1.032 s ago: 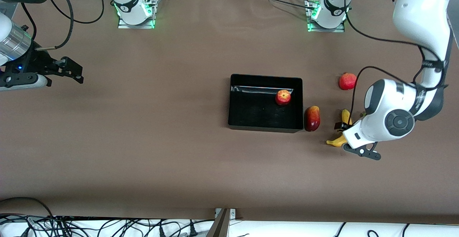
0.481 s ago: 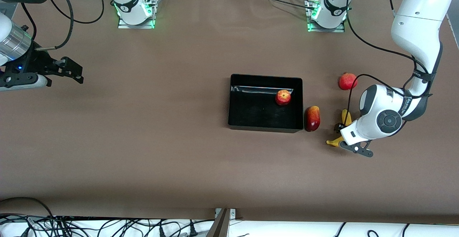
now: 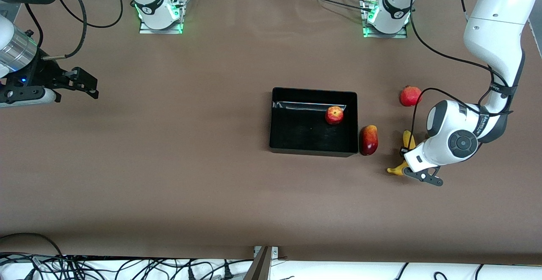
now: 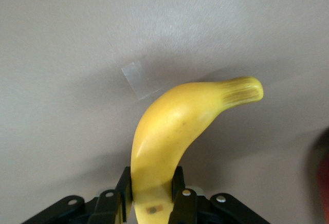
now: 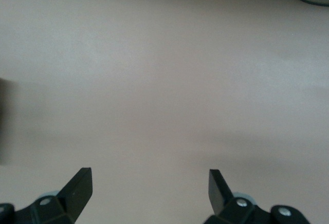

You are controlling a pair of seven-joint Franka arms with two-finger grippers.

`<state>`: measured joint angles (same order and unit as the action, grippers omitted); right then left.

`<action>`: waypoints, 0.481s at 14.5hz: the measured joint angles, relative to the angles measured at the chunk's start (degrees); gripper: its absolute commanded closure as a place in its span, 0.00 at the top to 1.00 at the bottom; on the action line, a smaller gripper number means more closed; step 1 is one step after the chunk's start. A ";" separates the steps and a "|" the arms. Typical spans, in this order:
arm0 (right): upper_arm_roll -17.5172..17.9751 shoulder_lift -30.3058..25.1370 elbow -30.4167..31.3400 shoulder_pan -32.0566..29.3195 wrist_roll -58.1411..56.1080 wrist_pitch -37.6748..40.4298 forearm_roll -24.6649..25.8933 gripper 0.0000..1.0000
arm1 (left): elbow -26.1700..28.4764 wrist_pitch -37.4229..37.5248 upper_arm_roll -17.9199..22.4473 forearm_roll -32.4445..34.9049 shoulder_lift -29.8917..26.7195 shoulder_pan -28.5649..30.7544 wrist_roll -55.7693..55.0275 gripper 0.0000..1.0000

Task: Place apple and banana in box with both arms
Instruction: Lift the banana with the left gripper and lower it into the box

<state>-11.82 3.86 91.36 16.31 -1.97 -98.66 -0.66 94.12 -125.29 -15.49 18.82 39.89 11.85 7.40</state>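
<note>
The yellow banana [image 3: 407,139] lies toward the left arm's end of the table, beside the mango. My left gripper [image 3: 404,151] is shut on it, and in the left wrist view the fingers [image 4: 177,180] press on both sides of the banana [image 4: 175,126], whose tip points away over the brown table. The apple [image 3: 334,115] sits inside the black box [image 3: 313,91], in the corner toward the robots' bases and the left arm's end. My right gripper [image 3: 91,87] waits open and empty at the right arm's end of the table, over bare table in its wrist view [image 5: 149,183].
A red-and-yellow mango [image 3: 368,140] lies against the box's outer wall, between the box and the banana. A round red fruit with a crown tip [image 3: 410,95] sits farther from the front camera than the banana. A small piece of clear tape [image 4: 140,80] lies on the table beside the banana.
My left arm has sunk lower and its hand has shifted slightly at the banana. The banana's near tip has moved a little. The right arm has not moved.
</note>
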 measured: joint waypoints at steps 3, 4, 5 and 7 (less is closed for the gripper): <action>0.00 0.00 0.00 -0.01 0.00 -0.01 0.00 1.00 | -8.55 15.21 -4.19 -0.26 -1.83 -1.44 -3.69 0.00; 0.00 0.01 0.00 -0.01 0.00 -0.01 0.00 1.00 | -11.50 19.59 -5.26 -0.96 -2.55 -2.85 -6.44 0.00; 0.00 0.01 0.00 -0.01 0.00 -0.01 0.00 1.00 | -13.66 22.43 -5.88 -2.39 -3.15 -4.65 -9.95 0.00; -0.01 0.01 0.00 -0.02 0.00 -0.01 0.00 1.00 | -16.02 24.63 -6.30 -6.00 -3.69 -9.17 -19.23 0.00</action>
<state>-11.83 3.87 91.35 16.29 -1.97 -98.67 -0.66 78.09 -100.67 -21.79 12.82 36.20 2.69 -11.83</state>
